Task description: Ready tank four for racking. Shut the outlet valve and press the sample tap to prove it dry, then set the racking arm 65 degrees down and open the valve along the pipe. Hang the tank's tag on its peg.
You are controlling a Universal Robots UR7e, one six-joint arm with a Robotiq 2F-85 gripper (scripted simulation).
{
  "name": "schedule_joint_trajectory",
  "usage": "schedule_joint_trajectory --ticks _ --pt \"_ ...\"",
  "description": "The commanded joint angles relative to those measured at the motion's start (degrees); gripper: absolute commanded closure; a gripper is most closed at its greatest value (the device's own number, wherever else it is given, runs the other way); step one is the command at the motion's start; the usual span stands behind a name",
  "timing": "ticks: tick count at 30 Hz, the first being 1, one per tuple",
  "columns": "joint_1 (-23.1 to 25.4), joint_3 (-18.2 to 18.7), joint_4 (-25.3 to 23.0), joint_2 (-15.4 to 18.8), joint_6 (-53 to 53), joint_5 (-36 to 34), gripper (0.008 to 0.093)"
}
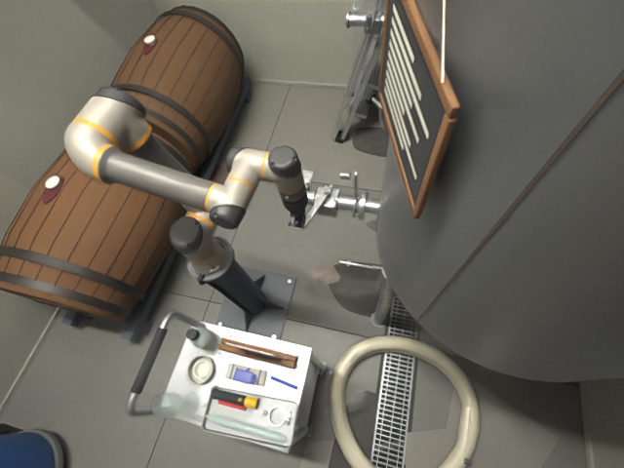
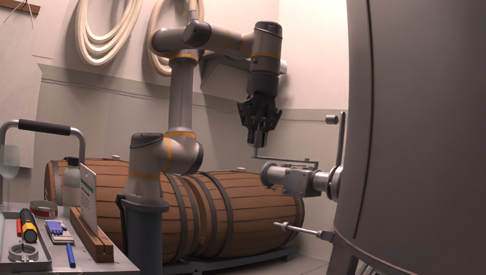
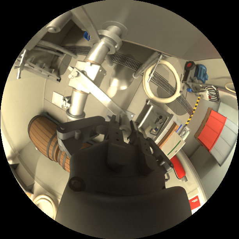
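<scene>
The flat steel valve handle [image 2: 284, 159] lies above the outlet valve [image 2: 300, 181] on the pipe stub that juts from the tank, and my gripper [image 2: 256, 146] grips the upright knob at the handle's free end from above. From the wrist camera the handle [image 3: 98, 93] runs from the valve body [image 3: 85, 74] slantwise to my fingers [image 3: 124, 124]. The racking arm [image 2: 340, 138] stands upright against the tank wall beside the pipe flange. The tag's peg [image 2: 300, 230] sticks out lower on the tank. The white tag [image 2: 88, 197] stands in a wooden block on the cart.
The tank wall [image 1: 504, 201] stands close to the right of the valve, with a chalkboard [image 1: 416, 101] above. Two barrels [image 1: 101, 201] lie behind the arm's base. The cart [image 1: 242, 385] with tools, a coiled hose [image 1: 403, 403] and a floor drain grate [image 1: 395, 383] lie nearer.
</scene>
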Motion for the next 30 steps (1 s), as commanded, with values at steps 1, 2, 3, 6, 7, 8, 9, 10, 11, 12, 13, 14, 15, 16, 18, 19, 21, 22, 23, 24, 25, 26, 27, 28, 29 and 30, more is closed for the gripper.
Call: schedule_joint_trajectory --ticks 1,2,3,6,7,8,9,10,11,12,13,14,15,16,18,19,21,22,23,24,25,26,27,28,29,30 --pt "-0.12 -0.18 -0.44 0.30 -0.05 -0.05 0.0934" --pt "-0.17 -0.34 -0.50 0.52 -0.11 -0.05 0.0934" --pt "-0.23 -0.50 -0.55 0.73 -0.16 -0.05 0.0934" --pt "-0.37 -1.00 -0.71 1.38 -0.31 -0.05 0.0934" --pt "-0.41 -1.17 -0.76 1.60 -0.35 -0.05 0.0934" --pt "-0.45 -1.33 -0.80 1.82 -0.39 -0.05 0.0934" --pt "-0.49 -1.50 -0.85 2.03 -0.42 -0.05 0.0934" --pt "-0.52 -1.67 -0.90 2.25 -0.45 -0.05 0.0934" --pt "-0.55 -1.83 -0.94 2.46 -0.48 -0.05 0.0934" --pt "-0.58 -2.00 -0.99 2.67 -0.51 -0.05 0.0934" --pt "-0.60 -2.16 -1.03 2.87 -0.53 -0.05 0.0934" --pt "-0.62 -2.33 -1.07 3.08 -0.56 -0.05 0.0934" --pt "-0.64 -2.49 -1.11 3.28 -0.57 -0.05 0.0934" --pt "-0.66 -2.65 -1.15 3.48 -0.59 -0.05 0.0934" --pt "-0.68 -2.96 -1.23 3.87 -0.62 -0.05 0.0934" --pt "-0.69 -3.12 -1.26 4.06 -0.63 -0.05 0.0934" --pt "-0.71 -3.42 -1.33 4.43 -0.64 -0.05 0.0934" --pt "-0.71 -3.57 -1.36 4.60 -0.64 -0.05 0.0934" --pt "-0.71 -3.71 -1.39 4.77 -0.65 -0.05 0.0934" --pt "-0.71 -3.85 -1.41 4.94 -0.65 -0.05 0.0934" --pt "-0.71 -3.98 -1.44 5.10 -0.65 -0.05 0.0934" --pt "-0.71 -4.12 -1.47 5.26 -0.65 -0.05 0.0934" --pt "-0.71 -4.24 -1.49 5.41 -0.65 -0.05 0.0934" --pt "-0.71 -4.37 -1.51 5.56 -0.64 -0.05 0.0934" --pt "-0.70 -4.49 -1.53 5.70 -0.64 -0.05 0.0934" --pt "-0.70 -4.60 -1.55 5.84 -0.63 -0.05 0.0934"
